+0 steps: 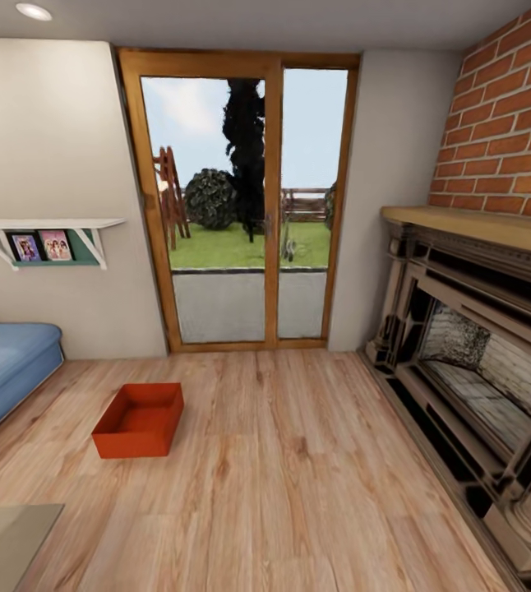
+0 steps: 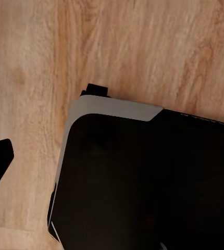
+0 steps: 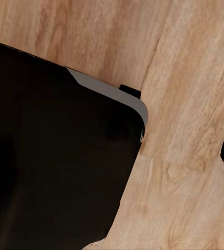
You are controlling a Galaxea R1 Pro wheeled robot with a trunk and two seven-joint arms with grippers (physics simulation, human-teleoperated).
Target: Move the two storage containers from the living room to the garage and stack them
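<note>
storage container, red-orange and open-topped, sits on the light wood-plank floor of the living room, left of centre in the head view, near the blue sofa and well short of the glass door. it stands flat, empty as far as can be seen, with nothing touching it. only one of the two boxes is in sight; where the other lies cannot be told. the brick fireplace fills the right side, well apart from the box. a wall shelf with small pictures hangs above the sofa.

both wrist views look down on plank flooring and on the robot's dark base, with a dark sliver at the edge of each picture that may be a fingertip. whether either pincer is apart or together cannot be told, and neither appears to hold anything.

the step in hand looks like the approach: the task is at its start, with no box lifted. the next move calls for driving closer to the box, lowering the trunk, and bringing an arm down to take one low wall. the rim is thin, so a square grip matters, or the box may tilt or slip.
</note>
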